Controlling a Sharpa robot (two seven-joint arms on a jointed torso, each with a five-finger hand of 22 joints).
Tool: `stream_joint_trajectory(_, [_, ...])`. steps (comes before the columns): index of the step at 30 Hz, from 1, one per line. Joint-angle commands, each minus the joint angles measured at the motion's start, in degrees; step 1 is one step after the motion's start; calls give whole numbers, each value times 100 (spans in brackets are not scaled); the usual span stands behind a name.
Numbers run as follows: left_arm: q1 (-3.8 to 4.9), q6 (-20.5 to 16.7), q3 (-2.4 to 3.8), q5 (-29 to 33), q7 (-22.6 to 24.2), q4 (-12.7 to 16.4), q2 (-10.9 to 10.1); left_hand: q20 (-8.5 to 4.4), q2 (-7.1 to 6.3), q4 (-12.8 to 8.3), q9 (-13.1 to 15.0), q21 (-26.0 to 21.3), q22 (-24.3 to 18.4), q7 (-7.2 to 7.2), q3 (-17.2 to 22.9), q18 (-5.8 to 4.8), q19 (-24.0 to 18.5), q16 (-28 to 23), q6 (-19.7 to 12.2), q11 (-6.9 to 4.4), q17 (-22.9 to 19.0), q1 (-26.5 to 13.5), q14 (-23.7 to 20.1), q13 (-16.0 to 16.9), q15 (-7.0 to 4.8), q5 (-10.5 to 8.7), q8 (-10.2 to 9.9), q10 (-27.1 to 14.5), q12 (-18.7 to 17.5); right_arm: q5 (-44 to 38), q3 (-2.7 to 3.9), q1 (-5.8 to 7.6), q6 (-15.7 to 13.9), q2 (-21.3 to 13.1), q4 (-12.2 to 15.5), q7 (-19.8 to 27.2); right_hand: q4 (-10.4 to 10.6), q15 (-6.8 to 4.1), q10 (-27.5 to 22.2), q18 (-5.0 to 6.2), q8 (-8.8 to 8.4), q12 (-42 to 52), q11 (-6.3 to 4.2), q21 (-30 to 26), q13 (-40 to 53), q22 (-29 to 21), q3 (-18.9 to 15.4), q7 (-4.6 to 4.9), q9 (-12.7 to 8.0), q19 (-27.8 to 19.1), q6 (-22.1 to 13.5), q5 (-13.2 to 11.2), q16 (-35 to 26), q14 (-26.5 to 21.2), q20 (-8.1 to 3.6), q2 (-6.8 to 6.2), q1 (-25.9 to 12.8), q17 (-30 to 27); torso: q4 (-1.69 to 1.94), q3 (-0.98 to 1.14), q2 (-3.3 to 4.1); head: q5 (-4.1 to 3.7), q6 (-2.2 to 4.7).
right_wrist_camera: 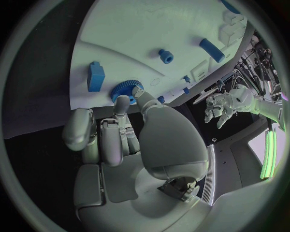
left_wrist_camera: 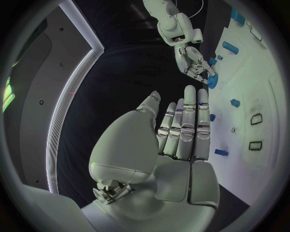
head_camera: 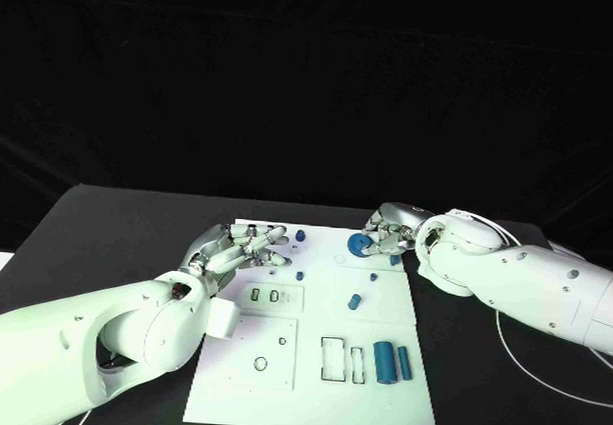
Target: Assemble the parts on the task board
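Note:
The white task board (head_camera: 313,383) lies in the middle of the black table. My right hand (head_camera: 391,235) is at the board's far edge and pinches a blue gear (head_camera: 363,243) between thumb and a finger; the gear (right_wrist_camera: 125,90) sits at the fingertips, low over the board (right_wrist_camera: 139,29). My left hand (head_camera: 243,249) hovers over the board's far left corner with its fingers (left_wrist_camera: 187,121) stretched out and nothing in them. Small blue pegs (head_camera: 354,300) stand mid-board, and two blue cylinders (head_camera: 383,360) lie near the front right.
A blue block (right_wrist_camera: 95,76), a small peg (right_wrist_camera: 166,56) and a cylinder (right_wrist_camera: 211,50) lie on the board near the right hand. Outlined slots (head_camera: 331,357) and a round hole (head_camera: 260,364) mark the near half. A white cable (head_camera: 545,374) runs along the table's right side.

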Motion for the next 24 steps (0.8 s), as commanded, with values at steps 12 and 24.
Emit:
stream_joint_trajectory(12, [6,116,4,-2,19,-8,13,30,14,-31,3,-7,-6,6,11,108,-12,26,-46,0,15,69,-51,-9,11,-4,11,-34,32,-74,-16,-29,157,37,-16,4,57,27,122,-76,63,242,-20,104,262,157,-5,-9,18,105,129,27,84,366,-8,103,12,105,1,0,0,10,-12])
stream_joint_trajectory(24, [6,121,4,-2,19,-17,17,29,16,-41,3,-7,-6,7,19,108,-13,30,-47,-1,19,79,-56,-10,10,-3,12,-36,36,-664,-16,-55,-849,39,178,118,-72,-103,823,-158,316,1609,-184,383,1658,646,437,-198,143,309,776,-142,244,405,-117,390,333,359,2,2,2,7,-7])
